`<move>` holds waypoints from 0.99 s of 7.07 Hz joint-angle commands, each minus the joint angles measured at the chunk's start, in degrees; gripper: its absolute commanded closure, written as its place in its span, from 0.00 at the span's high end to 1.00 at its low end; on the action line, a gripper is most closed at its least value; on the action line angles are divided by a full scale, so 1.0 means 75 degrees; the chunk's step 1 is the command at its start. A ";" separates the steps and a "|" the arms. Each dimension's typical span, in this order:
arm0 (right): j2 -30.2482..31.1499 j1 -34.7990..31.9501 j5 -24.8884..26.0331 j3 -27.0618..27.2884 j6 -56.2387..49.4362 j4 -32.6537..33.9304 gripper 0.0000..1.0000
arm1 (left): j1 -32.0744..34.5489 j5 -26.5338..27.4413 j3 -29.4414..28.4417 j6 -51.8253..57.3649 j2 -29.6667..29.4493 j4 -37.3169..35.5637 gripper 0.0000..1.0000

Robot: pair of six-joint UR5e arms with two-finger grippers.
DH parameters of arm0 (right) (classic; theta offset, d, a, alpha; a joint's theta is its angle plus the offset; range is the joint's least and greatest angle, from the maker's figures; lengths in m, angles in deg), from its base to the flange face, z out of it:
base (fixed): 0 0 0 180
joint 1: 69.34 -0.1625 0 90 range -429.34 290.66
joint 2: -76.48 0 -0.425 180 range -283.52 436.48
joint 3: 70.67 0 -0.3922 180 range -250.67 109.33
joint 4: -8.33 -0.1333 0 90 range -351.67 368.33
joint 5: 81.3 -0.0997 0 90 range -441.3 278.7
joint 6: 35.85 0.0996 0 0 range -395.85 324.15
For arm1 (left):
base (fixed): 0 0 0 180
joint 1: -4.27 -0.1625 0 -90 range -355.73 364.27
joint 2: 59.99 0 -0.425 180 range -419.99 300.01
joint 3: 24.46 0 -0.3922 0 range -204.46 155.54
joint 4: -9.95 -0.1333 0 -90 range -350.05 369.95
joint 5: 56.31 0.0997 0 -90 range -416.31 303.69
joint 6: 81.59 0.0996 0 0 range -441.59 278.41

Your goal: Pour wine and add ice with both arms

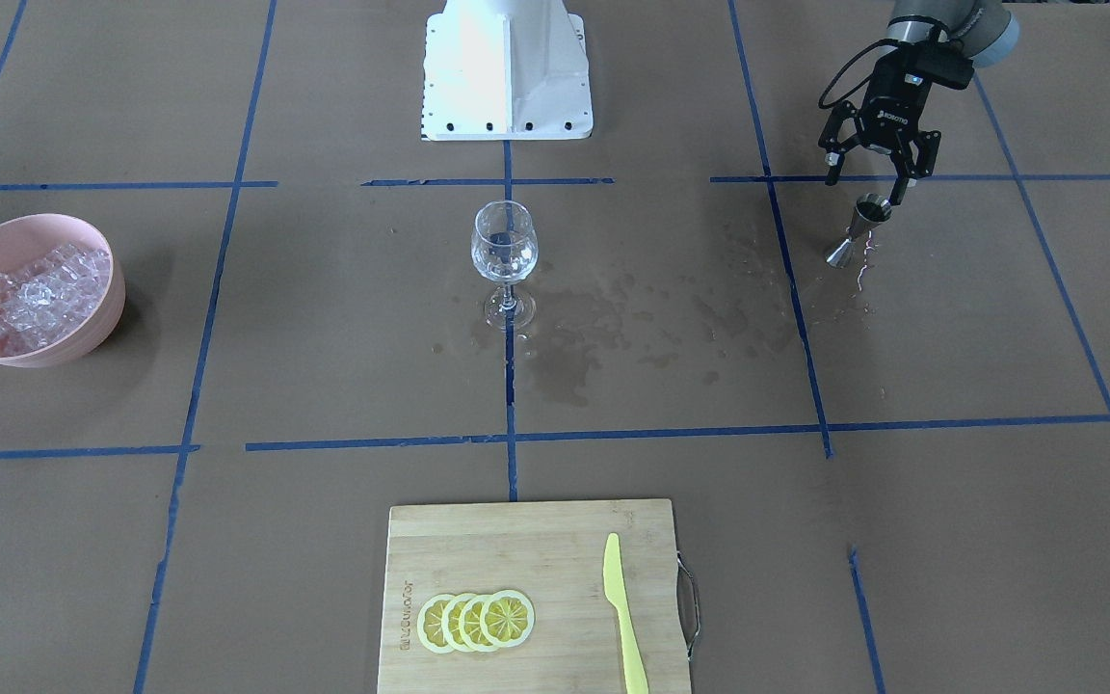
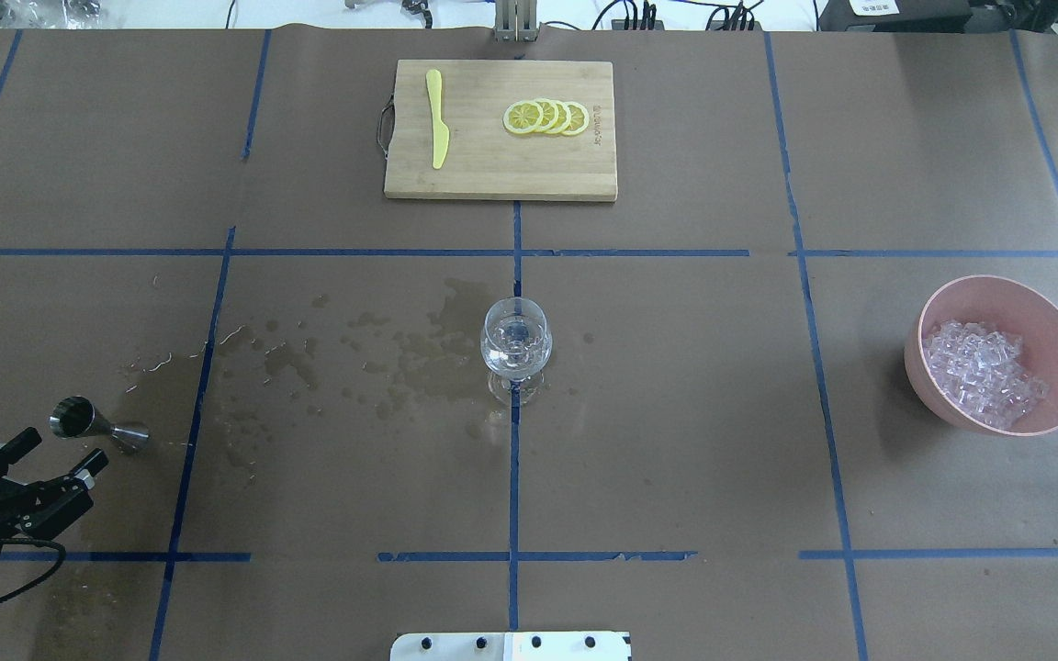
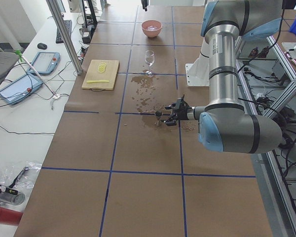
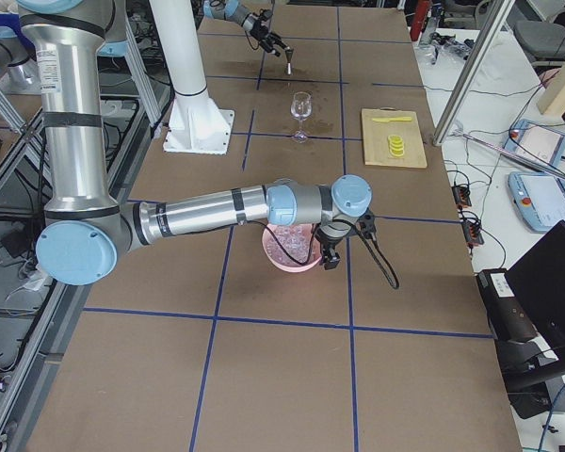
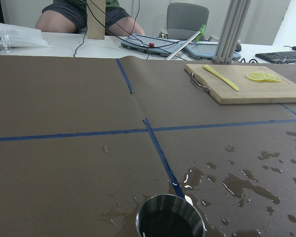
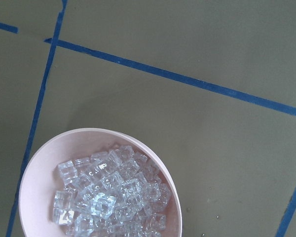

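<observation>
The wine glass (image 1: 504,246) stands at the table's middle with a little clear wine in it; it also shows in the overhead view (image 2: 516,344). A steel jigger (image 1: 858,231) stands upright on wet paper. My left gripper (image 1: 865,188) is open and empty, its fingertips just behind the jigger (image 2: 97,427) and apart from it. The left wrist view shows only the jigger's rim (image 5: 170,222). The ice (image 2: 984,372) lies heaped in a pink bowl (image 2: 997,285). My right gripper (image 4: 342,243) hovers over the bowl's edge; it is open. Its wrist view looks down on the ice (image 6: 108,192).
A wet spill (image 2: 382,358) spreads over the brown paper between jigger and glass. A wooden cutting board (image 2: 501,174) at the far edge carries lemon slices (image 2: 547,117) and a yellow knife (image 2: 437,128). The white pedestal base (image 1: 507,72) stands behind the glass.
</observation>
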 commanded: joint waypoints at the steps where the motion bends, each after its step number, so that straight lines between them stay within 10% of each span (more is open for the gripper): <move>1: 0.0034 -0.0014 -0.0005 0.0003 0.0000 0.0003 1.00 | -0.0068 0.0754 -0.0682 0.0005 -0.0480 -0.0018 0.99; 7: 0.0034 -0.0026 -0.0005 0.0050 -0.0012 0.0003 1.00 | -0.0045 0.1671 -0.1681 0.0099 -0.1442 -0.0030 0.90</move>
